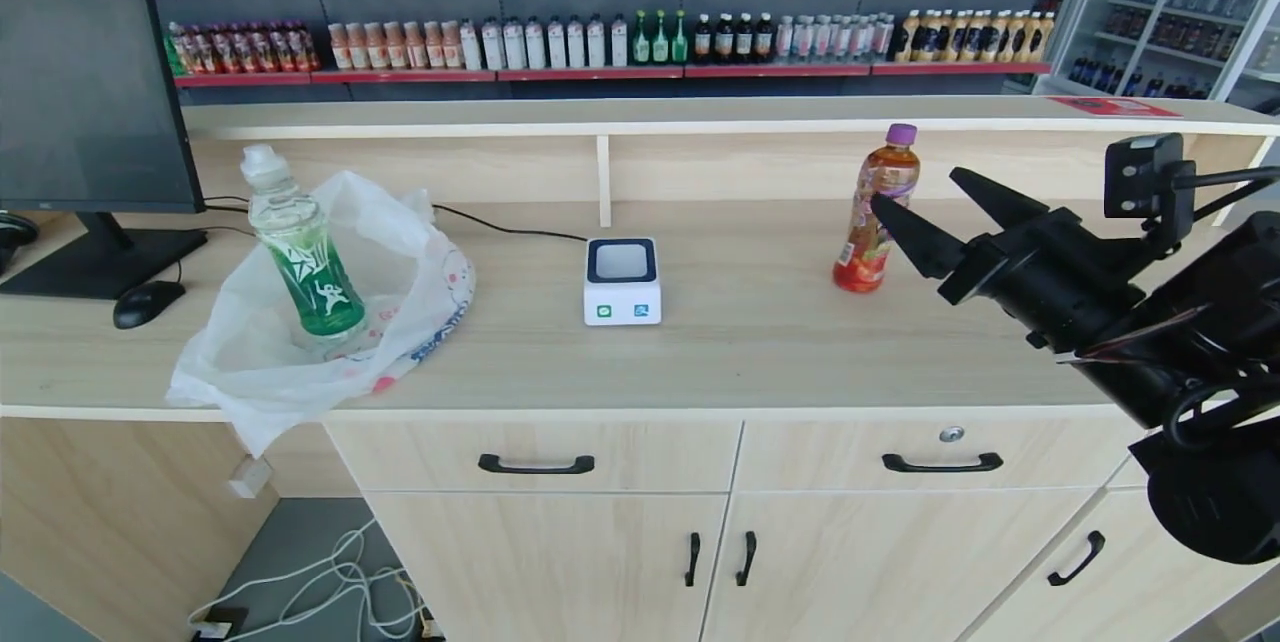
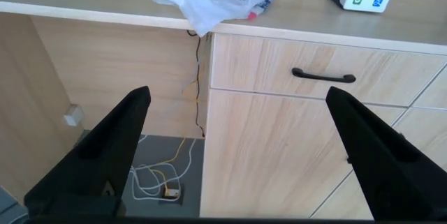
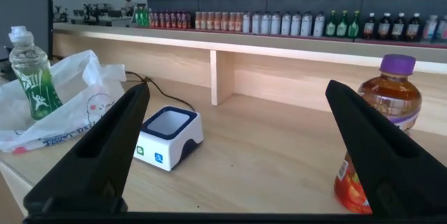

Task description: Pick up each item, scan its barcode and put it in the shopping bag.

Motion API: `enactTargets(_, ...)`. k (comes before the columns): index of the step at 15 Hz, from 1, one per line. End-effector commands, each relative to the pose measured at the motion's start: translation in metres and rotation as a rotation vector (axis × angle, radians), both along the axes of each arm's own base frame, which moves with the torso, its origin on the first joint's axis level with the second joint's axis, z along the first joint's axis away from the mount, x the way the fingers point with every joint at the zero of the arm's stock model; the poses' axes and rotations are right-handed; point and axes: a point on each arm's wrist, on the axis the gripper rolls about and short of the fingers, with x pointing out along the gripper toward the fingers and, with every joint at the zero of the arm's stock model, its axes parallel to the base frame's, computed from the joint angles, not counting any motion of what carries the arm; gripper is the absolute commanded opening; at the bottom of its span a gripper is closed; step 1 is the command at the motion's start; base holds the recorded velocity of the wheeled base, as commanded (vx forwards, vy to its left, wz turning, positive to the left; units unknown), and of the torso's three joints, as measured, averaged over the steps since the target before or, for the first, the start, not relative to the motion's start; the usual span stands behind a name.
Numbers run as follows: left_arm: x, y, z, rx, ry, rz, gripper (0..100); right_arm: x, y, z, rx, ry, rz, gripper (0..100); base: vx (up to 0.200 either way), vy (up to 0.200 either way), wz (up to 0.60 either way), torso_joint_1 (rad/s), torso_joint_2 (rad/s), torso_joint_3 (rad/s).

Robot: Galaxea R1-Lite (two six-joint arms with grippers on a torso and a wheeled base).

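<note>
Cabinet fronts (image 1: pixel 540 562) nearest, across the bottom of the head view; left gripper (image 2: pixel 237 91) hangs low before them, below the counter edge, jaws spread wide and empty, a drawer handle (image 2: pixel 323 77) ahead of it.

Counter (image 1: pixel 750 352) next, running across mid-frame. Shopping bag (image 1: pixel 250 372) at centre left, white plastic crumpled and spilling over the front edge; green bottle (image 1: pixel 300 257) stands in it, leaning slightly, plastic bunched round its base; I judge that item dealt with, though the frames cannot say whether it was scanned.

Scanner (image 1: pixel 622 280) at centre, a small white box with its dark window facing up, nothing over it; cable (image 1: pixel 510 227) runs off toward the left. Mouse (image 1: pixel 148 303) and monitor (image 1: pixel 90 92) at far left, apart from the work.

Right gripper (image 1: pixel 915 187) at centre right, above the counter, jaws parted and holding nothing; purple-capped bottle (image 1: pixel 878 222) upright on the counter just beside it, one fingertip crossing in front of it in the head view; contact cannot be told. Right wrist view puts that bottle partly behind one finger, not in the gap between the jaws.

Judgement: roughly half done; one bottle bagged, one left; grasp, lift, scan and bagging all to come for it.

Shelves (image 1: pixel 600 42) of drinks farthest back, upper frame, no part of the job.
</note>
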Motion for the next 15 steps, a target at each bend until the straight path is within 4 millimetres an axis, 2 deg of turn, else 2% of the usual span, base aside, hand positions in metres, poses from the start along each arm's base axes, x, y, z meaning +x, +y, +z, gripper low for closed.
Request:
enactTargets(1,0.000,0.000,0.000,0.001,0.001,0.001,100,-0.001,0.000,0.001,0.002,-0.004,0.001,100,0.000,-0.200,0.00,0.002,0.00,0.002)
enactTargets(4,0.000,0.000,0.000,0.001,-0.002,-0.001,100,-0.002,0.000,0.000,-0.001,0.003,0.001,100,0.200,-0.200,0.00,0.004,0.00,0.002)
enactTargets(9,0.000,0.000,0.000,0.002,-0.002,0.001,100,-0.008,-0.002,-0.012,-0.013,0.053,0.001,100,0.200,0.000,0.00,0.011,0.00,0.002)
enactTargets(12,0.000,0.000,0.000,0.002,0.000,0.001,100,-0.017,-0.003,-0.030,-0.050,0.122,-0.005,100,0.000,0.000,0.00,0.000,0.00,0.000)
enactTargets(15,0.000,0.000,0.000,0.001,0.000,0.001,100,-0.011,-0.002,-0.040,-0.081,0.141,-0.015,100,0.000,0.000,0.00,0.000,0.00,0.000)
